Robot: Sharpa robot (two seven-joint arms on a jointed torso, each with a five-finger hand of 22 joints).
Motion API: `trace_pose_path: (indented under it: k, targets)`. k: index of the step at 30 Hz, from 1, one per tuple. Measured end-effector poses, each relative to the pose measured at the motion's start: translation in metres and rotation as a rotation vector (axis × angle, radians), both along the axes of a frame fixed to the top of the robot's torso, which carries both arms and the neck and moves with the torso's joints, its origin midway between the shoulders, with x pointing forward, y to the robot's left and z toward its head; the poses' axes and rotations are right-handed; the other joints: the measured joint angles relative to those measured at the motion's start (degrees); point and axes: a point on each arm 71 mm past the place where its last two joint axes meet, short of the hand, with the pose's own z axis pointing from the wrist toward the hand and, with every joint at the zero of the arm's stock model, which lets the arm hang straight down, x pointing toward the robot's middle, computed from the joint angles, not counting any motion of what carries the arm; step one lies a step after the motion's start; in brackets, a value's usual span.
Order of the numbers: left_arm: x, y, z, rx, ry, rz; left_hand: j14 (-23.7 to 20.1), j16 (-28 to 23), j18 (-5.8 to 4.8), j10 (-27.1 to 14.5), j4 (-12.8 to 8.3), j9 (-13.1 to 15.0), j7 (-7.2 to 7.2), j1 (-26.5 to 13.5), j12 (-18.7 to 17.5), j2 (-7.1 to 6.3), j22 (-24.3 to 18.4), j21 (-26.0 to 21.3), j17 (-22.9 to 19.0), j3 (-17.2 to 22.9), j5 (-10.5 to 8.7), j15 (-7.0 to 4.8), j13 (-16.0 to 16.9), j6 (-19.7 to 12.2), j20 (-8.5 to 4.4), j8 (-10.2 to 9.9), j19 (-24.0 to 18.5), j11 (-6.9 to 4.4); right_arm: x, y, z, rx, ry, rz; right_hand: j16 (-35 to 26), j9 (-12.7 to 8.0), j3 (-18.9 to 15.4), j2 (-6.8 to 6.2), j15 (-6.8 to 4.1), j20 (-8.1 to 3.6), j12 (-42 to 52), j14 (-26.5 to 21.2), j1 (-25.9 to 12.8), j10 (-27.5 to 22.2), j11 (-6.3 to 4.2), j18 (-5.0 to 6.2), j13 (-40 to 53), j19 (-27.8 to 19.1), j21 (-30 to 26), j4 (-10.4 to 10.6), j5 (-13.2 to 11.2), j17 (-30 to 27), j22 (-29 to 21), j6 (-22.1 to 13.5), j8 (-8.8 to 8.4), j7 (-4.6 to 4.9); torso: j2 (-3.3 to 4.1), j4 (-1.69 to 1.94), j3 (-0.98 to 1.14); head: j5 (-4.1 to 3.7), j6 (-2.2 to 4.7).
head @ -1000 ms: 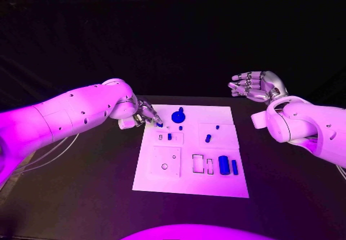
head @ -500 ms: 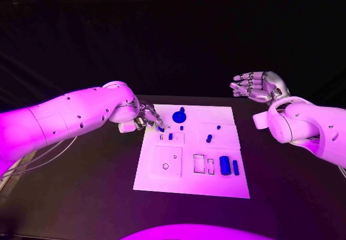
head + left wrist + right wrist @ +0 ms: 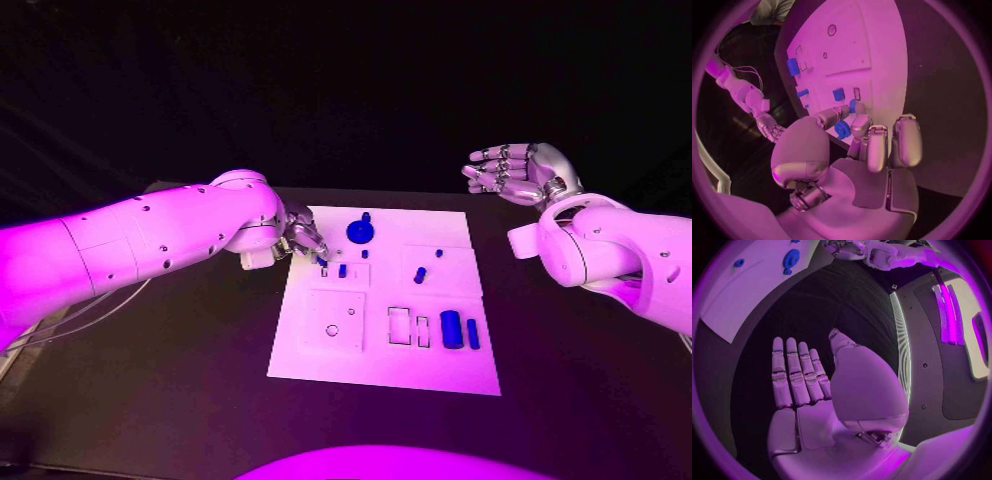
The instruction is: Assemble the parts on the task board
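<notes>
The white task board (image 3: 378, 350) lies mid-table. My left hand (image 3: 299, 240) hovers at its far left edge, over the small slots, and pinches a small blue part (image 3: 842, 129) between thumb and fingertips. On the board are a round blue part (image 3: 359, 232), small blue pieces (image 3: 420, 274) and a blue cylinder (image 3: 449, 328) at the near right. My right hand (image 3: 519, 170) is raised off the board's far right corner, fingers apart and loosely curled, holding nothing. The right wrist view shows that hand (image 3: 817, 385) flat and empty, with the board's corner (image 3: 742, 285) beyond.
Round recesses (image 3: 332, 322) mark the board's near left, rectangular ones its near middle. Black table (image 3: 173, 380) surrounds the board. Cables (image 3: 87, 310) trail under my left arm.
My left hand has crept slightly toward me along the board's left edge, the blue part still in its fingers. The right hand has stayed put.
</notes>
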Motion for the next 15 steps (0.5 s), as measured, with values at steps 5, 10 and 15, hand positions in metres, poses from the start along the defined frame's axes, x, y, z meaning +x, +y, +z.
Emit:
trace_pose_path:
  k: [5,10,15]
  targets:
    - [-0.0028,-0.0037,-0.0013,0.002,0.001,-0.013,-0.39,0.00,0.00,0.50,-0.01,0.01,-0.12,-0.53,0.00,-0.52,0.00,0.00,0.00,0.00,1.77,-0.38,0.11,0.50,0.00,0.55,0.00,-0.13,-0.0002,0.0000,-0.0004,0.000,0.001,0.000,0.00,0.00,0.00,0.00,0.00,0.00,0.00,0.00,0.00,0.00,0.00,0.00,0.00,0.00,0.00,0.00,0.00,0.00,-0.14,0.00,0.00,0.00,0.01,-0.04,0.04,0.05,-0.14]
    - [-0.0052,-0.0064,-0.0022,0.001,0.004,-0.022,-0.38,0.00,0.00,0.70,-0.01,0.01,-0.20,-0.53,0.01,-0.52,0.00,0.00,0.00,-0.01,2.21,-0.38,0.44,0.59,0.00,0.55,0.00,-0.30,-0.0002,0.0000,-0.0007,0.000,0.001,0.000,0.00,0.00,0.00,0.00,0.00,0.00,0.00,0.00,0.00,0.00,0.00,0.00,0.00,0.00,0.00,0.00,0.00,0.00,-0.14,0.00,0.00,0.00,0.01,-0.03,0.07,0.06,-0.29]
    - [-0.0067,-0.0071,-0.0031,0.006,0.006,-0.029,-0.38,0.00,0.00,0.70,-0.02,0.01,-0.20,-0.53,0.33,-0.52,0.00,0.00,0.00,-0.02,2.28,-0.38,0.45,0.60,-0.01,0.55,-0.02,-0.30,-0.0003,-0.0002,-0.0011,0.000,0.002,0.000,0.00,0.00,0.00,0.00,0.00,0.00,0.00,0.00,0.00,0.00,0.00,0.00,0.00,0.00,0.00,0.00,0.00,0.00,-0.14,0.01,0.00,0.00,0.01,-0.01,0.08,0.04,-0.41]
